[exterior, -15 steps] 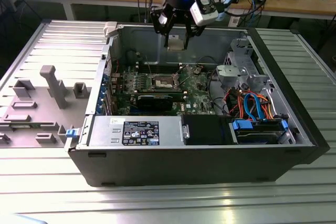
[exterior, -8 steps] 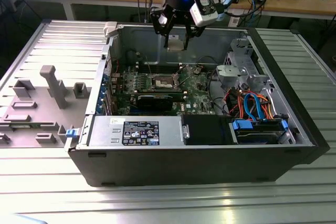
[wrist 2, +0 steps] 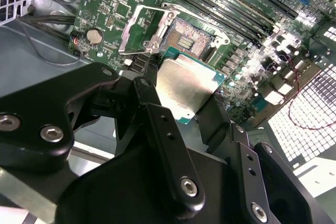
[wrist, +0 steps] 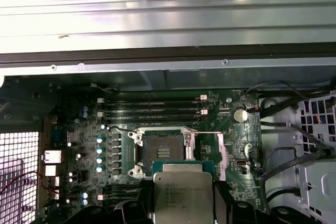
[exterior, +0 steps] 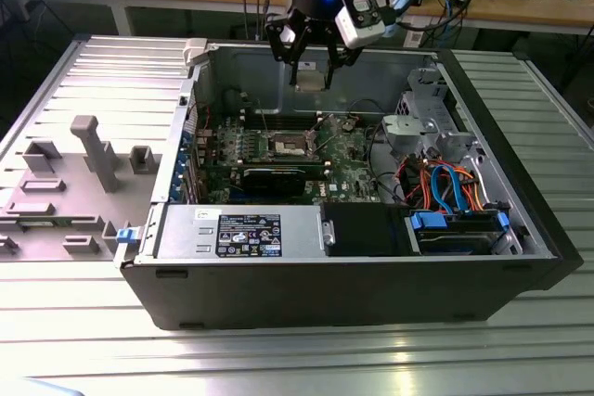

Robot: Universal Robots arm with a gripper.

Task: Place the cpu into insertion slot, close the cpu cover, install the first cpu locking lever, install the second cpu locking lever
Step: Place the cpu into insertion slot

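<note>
My gripper (exterior: 311,70) hangs over the open computer case, shut on the cpu (exterior: 311,79). In both wrist views the cpu (wrist 2: 184,87) (wrist: 182,192) is a flat silvery square with a green rim, pinched between black fingers (wrist 2: 152,85). It is held in the air, clear of the board. The insertion slot (wrist: 163,153) (wrist 2: 191,36) (exterior: 286,144) lies bare below it, dark in the centre with a silver rim. The cpu cover (wrist: 207,148) (wrist 2: 143,27) is swung open to one side of the slot.
Long memory slots (wrist: 152,111) run along the socket. A black expansion card (exterior: 274,176) and a grey power supply (exterior: 246,229) sit nearer the case front. A drive cage with blue and orange cables (exterior: 455,194) is at the exterior view's right. Case walls (exterior: 176,155) enclose the board.
</note>
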